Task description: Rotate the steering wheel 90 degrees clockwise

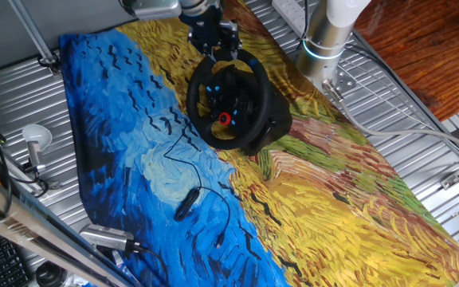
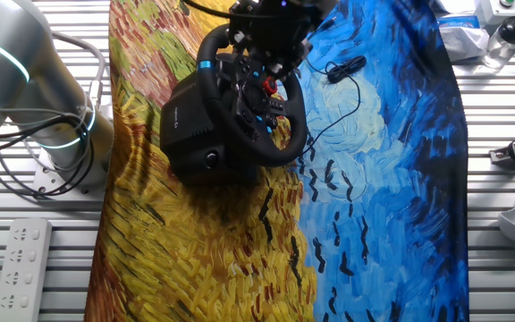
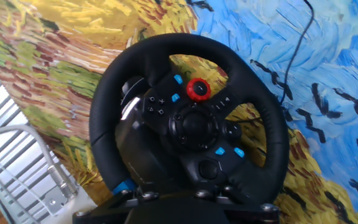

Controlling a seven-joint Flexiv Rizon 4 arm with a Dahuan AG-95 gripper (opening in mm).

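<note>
Both fixed views look down from opposite sides of the table. They share the steering wheel (image 1: 228,100). The hand view sits close above it.

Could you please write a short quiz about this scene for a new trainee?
1. True or false: the gripper is at the rim of the steering wheel.
2. Which colour is the knob on the hub? A green, B red, C white.
3. What lies under the wheel's base?

Key: 1 true. 2 B. 3 a painted cloth in blue and yellow.
</note>
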